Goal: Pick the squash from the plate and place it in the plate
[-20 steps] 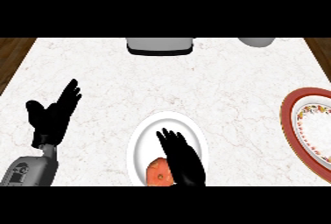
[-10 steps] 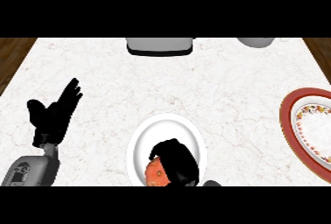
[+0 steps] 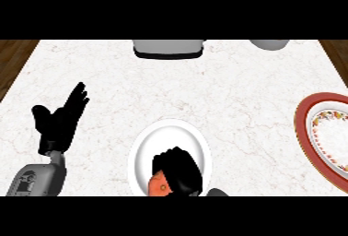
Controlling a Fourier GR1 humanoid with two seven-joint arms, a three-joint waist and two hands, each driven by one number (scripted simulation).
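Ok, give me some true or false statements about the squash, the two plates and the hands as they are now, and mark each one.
1. The squash lies on the white plate. True.
2. The right hand is curled over the squash. True.
3. The left hand holds the squash. False: it rests open at the view's left, holding nothing.
4. The squash sits on the red-rimmed plate. False: that plate is off at the right edge, apart from the squash.
5. The two plates touch. False: bare counter lies between them.
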